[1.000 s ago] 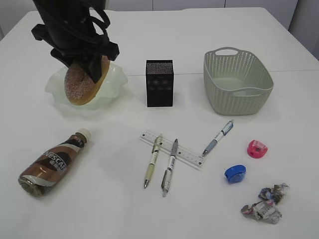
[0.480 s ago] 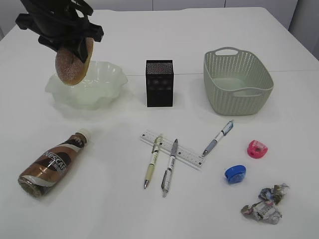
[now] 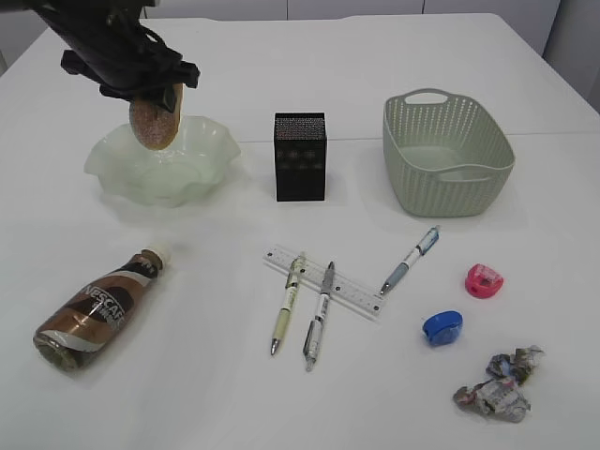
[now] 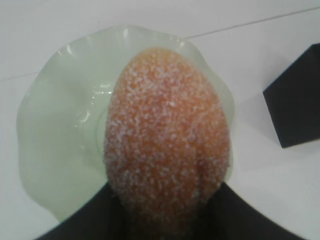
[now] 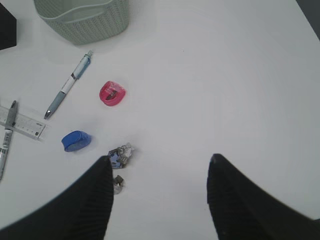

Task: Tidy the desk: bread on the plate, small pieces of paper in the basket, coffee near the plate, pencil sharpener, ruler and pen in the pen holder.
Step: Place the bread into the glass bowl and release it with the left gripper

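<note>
Black left arm (image 3: 112, 42), 2 broad black fingers (image 5: 80, 205).

Three pens (image 3: 286, 316), two sharpeners (image 3: 442, 326), one ruler (image 3: 352, 292), one bottle (image 3: 98, 307).

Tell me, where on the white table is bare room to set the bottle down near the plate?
Bare table lies between the pale green wavy glass plate and the lying brown coffee bottle, and between plate and black box-shaped pen holder. Crowded: the clear ruler with pens.

Bright, even light with soft, faint shadows on the white table (image 3: 394, 56). The left wrist view is blurred (close-up bread (image 4: 167, 145) especially); the others are sharp.
</note>
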### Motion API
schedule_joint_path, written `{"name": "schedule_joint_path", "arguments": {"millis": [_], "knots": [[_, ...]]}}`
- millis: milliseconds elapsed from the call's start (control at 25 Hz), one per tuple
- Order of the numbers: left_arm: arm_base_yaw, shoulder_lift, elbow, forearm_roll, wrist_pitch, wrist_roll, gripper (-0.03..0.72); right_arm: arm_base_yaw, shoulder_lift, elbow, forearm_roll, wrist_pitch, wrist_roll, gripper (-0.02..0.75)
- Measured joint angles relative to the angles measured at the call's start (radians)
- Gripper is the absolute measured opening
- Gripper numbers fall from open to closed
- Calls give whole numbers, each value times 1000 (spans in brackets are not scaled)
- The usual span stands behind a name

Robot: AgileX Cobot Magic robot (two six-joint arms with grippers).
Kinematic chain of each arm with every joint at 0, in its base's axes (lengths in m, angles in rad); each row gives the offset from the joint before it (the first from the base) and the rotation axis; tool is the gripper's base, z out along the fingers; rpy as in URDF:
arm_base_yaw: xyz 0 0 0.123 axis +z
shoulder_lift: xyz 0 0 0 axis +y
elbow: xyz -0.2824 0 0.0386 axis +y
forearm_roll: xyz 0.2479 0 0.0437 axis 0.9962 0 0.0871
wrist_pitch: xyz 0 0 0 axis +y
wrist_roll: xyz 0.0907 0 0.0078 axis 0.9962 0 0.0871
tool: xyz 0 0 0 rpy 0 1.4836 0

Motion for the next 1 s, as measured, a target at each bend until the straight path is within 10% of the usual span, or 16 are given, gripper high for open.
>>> {"name": "schedule_joint_path", "arguments": {"millis": [640,1000], "knots": [[66,190,1,0,-256,-4,236,0,0,0,0,0,0,469],[68,199,1,4,-277,-4,506,0,0,0,1,0,30,468]]}}
